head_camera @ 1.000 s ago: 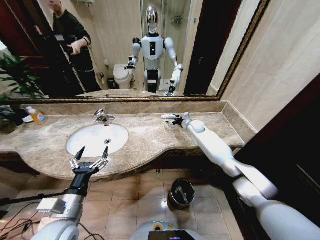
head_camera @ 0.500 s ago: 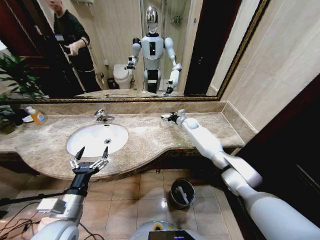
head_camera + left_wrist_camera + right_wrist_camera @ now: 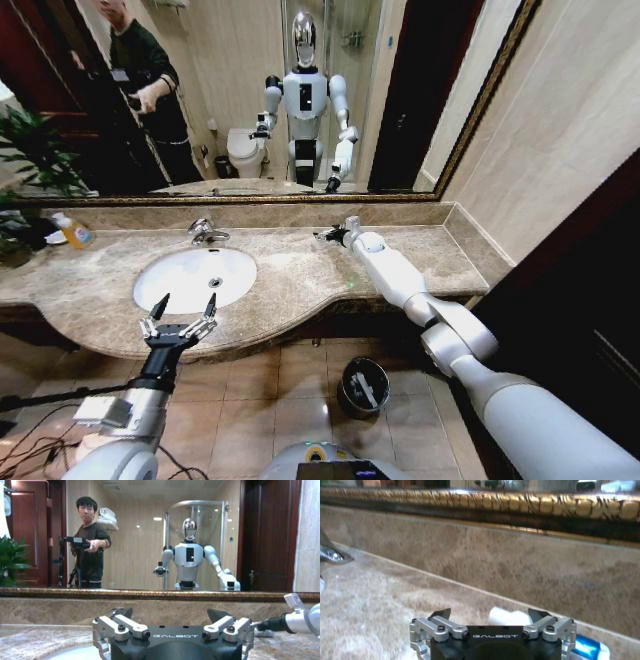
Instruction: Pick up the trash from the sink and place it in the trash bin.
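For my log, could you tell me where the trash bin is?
In the head view, the dark round metal trash bin stands on the tiled floor, below the marble counter.

Right claw [image 3: 490,615] body hides most of the white tube [image 3: 507,617]; I can't read its blue-marked end [image 3: 587,650], blurred and cropped.

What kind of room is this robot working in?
Most likely a bathroom, perhaps in a hotel: a white sink with a chrome faucet sits in a marble counter, and the wide mirror reflects a toilet.
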Tool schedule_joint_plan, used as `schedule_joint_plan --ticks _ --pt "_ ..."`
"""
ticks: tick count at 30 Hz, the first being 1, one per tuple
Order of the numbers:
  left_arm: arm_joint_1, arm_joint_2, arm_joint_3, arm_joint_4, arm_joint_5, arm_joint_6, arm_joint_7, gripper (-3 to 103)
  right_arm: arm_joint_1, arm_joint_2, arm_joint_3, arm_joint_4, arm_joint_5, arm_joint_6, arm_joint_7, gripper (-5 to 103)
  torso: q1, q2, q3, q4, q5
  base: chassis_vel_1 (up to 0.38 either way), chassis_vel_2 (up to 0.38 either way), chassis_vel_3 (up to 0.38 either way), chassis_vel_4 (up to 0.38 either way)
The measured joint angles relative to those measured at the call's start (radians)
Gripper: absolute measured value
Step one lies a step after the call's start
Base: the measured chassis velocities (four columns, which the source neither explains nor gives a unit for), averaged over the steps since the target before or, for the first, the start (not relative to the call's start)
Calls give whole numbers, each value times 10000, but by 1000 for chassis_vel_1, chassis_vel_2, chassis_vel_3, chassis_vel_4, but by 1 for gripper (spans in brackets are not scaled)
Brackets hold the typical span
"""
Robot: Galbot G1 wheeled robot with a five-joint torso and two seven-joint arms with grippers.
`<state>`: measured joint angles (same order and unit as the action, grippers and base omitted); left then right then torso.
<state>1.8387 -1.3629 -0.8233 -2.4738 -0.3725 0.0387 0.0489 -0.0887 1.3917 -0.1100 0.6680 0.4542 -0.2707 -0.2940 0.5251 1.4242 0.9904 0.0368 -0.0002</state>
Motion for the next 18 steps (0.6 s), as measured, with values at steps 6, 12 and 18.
schedule_joint_plan --ticks 6,12,18 --pt "0 0 0 0 0 0 0 100 -357 -519 -74 912 -21 -486 78 100 -1 0 0 0 2 0 0 0 0" --pt "0 0 0 0 0 0 0 100 -1387 -1685 -336 3471 904 -1620 1111 100 -1 0 0 -2 4 0 0 0 0" --pt "0 0 0 0 0 0 -1 100 -2653 -2699 -347 6117 2029 -2223 2474 100 -1 0 -1 -2 3 0 0 0 0"
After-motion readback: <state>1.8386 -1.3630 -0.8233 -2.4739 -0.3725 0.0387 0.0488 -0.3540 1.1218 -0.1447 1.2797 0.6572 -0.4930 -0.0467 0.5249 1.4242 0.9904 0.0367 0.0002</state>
